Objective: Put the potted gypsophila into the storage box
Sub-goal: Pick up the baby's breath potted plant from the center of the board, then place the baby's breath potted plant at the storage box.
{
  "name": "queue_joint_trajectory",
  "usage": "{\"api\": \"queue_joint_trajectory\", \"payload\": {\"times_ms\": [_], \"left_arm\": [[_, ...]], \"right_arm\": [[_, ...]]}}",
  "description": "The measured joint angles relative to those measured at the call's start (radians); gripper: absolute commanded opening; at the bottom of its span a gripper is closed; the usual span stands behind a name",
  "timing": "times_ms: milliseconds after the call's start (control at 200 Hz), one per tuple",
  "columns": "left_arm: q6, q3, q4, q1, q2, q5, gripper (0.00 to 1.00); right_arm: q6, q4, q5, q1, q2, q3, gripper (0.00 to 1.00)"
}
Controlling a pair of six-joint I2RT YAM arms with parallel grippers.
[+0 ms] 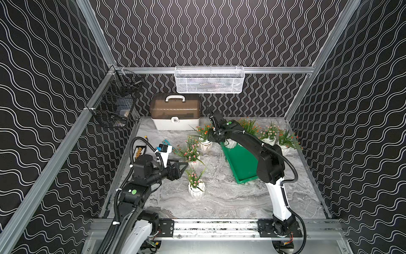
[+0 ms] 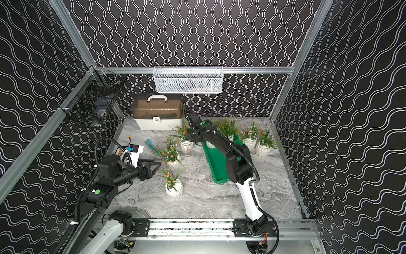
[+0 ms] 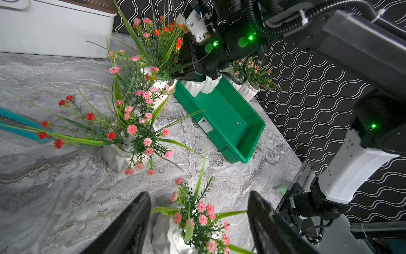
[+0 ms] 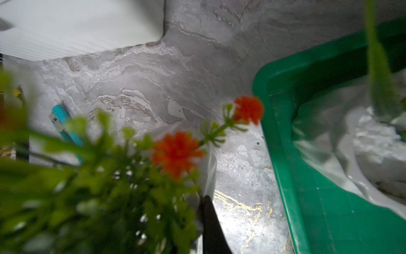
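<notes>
My right gripper [image 1: 211, 138] is down at a potted gypsophila [image 1: 205, 145] with orange-red flowers, just left of the storage box [image 1: 239, 162], a green tray. One black finger [image 4: 209, 211] presses the pot's white wall [image 4: 208, 167]; foliage hides the other finger. The gripper is shut on that pot's rim. My left gripper [image 3: 198, 194] hangs open above a pink-flowered pot [image 3: 169, 233] near the front [image 1: 196, 190]. Another pink-flowered pot [image 1: 194, 162] stands between these two pots. White pots [image 3: 197, 85] sit in the tray's far end. Two more pots [image 1: 269, 140] stand right of the tray.
A white case with a brown lid [image 1: 175, 112] stands at the back wall. A white mesh basket [image 1: 208, 80] hangs above it, and a black wire basket [image 1: 114, 105] hangs on the left wall. A teal tool [image 1: 167, 143] lies left of the pots.
</notes>
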Motion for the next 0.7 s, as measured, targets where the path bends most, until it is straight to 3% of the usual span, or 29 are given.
{"api": "queue_joint_trajectory", "payload": {"times_ms": [701], "left_arm": [[-0.003, -0.015, 0.077, 0.0, -0.034, 0.074, 0.73]], "right_arm": [[-0.035, 0.008, 0.018, 0.0, -0.415, -0.303, 0.04]]}}
